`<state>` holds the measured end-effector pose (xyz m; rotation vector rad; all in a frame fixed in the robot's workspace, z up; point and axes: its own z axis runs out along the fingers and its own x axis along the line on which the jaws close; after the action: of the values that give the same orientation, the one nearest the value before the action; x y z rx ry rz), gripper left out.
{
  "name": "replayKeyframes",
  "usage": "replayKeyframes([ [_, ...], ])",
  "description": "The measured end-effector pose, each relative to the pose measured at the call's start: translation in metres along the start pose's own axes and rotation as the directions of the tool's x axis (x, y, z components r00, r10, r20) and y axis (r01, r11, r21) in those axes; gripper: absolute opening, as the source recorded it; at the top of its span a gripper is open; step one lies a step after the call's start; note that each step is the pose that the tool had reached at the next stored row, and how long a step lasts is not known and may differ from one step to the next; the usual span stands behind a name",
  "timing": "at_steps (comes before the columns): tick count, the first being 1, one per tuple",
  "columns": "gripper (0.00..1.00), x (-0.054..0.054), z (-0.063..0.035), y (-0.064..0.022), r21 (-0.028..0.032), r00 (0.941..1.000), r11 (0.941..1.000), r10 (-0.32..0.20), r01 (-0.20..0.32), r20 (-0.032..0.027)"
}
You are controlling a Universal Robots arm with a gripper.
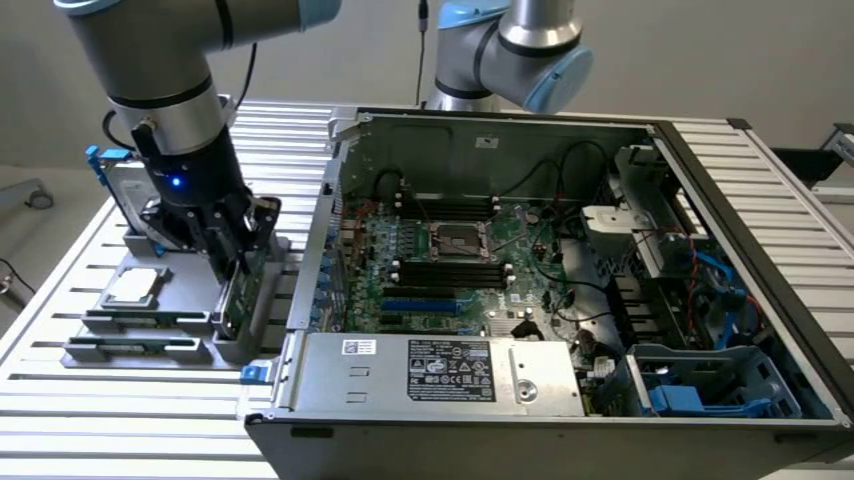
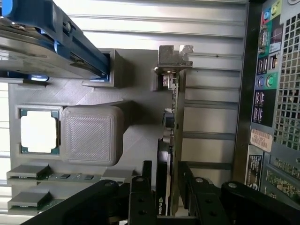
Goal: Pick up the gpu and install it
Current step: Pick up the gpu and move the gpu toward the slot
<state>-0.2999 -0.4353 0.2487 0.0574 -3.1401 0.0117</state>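
Table (image 1: 147,430): light grey metal, top of parallel slats with grooves between. It carried two items.
1. Fixture (image 1: 134,352): grey plastic block with pockets and slots, lay flat toward the exterior view's left.
2. Case (image 1: 534,445): large computer chassis, open side up, lay on its side just beside the fixture, across the middle and the exterior view's right.

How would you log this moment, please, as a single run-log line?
step: pick gpu | gripper: open, astride gpu | gpu: on edge in grey holder | installed: no
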Motion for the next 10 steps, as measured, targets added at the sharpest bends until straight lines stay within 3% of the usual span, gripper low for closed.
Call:
replayKeyframes([
  [2, 0.36, 0.0002, 0.0009, 0.0000, -0.0038, 1.0000, 1.0000, 0.000, 0.000, 0.0030],
  [6, 0.36, 0.0007, 0.0023, 0.0000, -0.0056, 0.9999, 1.0000, 0.001, -0.001, 0.0113],
  [10, 0.36, 0.0021, 0.0039, 0.0001, -0.0069, 0.9999, 1.0000, 0.007, -0.007, 0.0156],
])
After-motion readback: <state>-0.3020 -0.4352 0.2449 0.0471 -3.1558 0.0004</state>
